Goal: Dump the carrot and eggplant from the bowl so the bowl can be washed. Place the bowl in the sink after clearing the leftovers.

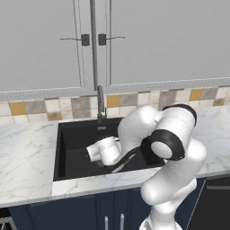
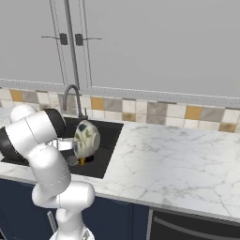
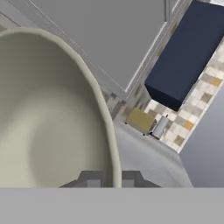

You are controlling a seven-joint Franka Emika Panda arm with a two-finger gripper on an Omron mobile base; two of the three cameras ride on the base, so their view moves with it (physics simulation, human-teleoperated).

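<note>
Jaws pinch the bowl [image 3: 48, 113] rim, closed tight on it. Bowl: pale cream, smooth inside, w/ mottled underside in right base view [image 2: 86, 138]; held tipped on edge over the sink [image 1: 72, 152]. A bit of orange, prob. the carrot [image 2: 83, 161], shows just below bowl, in sink. Faucet [image 1: 100, 104] behind sink, then tile backsplash [image 2: 154, 111] & grey cabinets [image 1: 45, 45].

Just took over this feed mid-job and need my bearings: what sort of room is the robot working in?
A kitchen, rendered in simulation. It shows a black sink set into a marble counter with a gooseneck faucet, a tiled backsplash, and grey wall cabinets above. The end effector holds a bowl tipped over the sink.
</note>
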